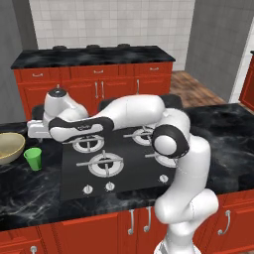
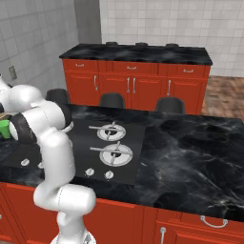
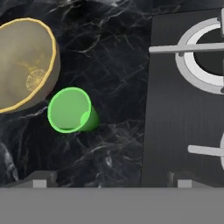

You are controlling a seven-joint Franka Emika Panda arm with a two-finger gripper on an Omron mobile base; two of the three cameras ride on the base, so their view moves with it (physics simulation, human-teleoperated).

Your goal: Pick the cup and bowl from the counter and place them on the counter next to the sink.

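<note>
A: Hand view, left to right: the bowl [image 3: 24,65], then the cup [image 3: 70,109] upright just beside it on the counter [image 3: 113,65], the stove plate [image 3: 175,122] rightmost.

B: The gripper [image 3: 109,183] hangs above, fully open, empty; the cup lies left of centre.

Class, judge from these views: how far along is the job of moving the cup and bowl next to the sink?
Done: nothing yet; the cup and bowl both stand on the counter beside the stove. In hand: the open gripper hangs above the cup, holding nothing. Left: grasping and moving both.
</note>
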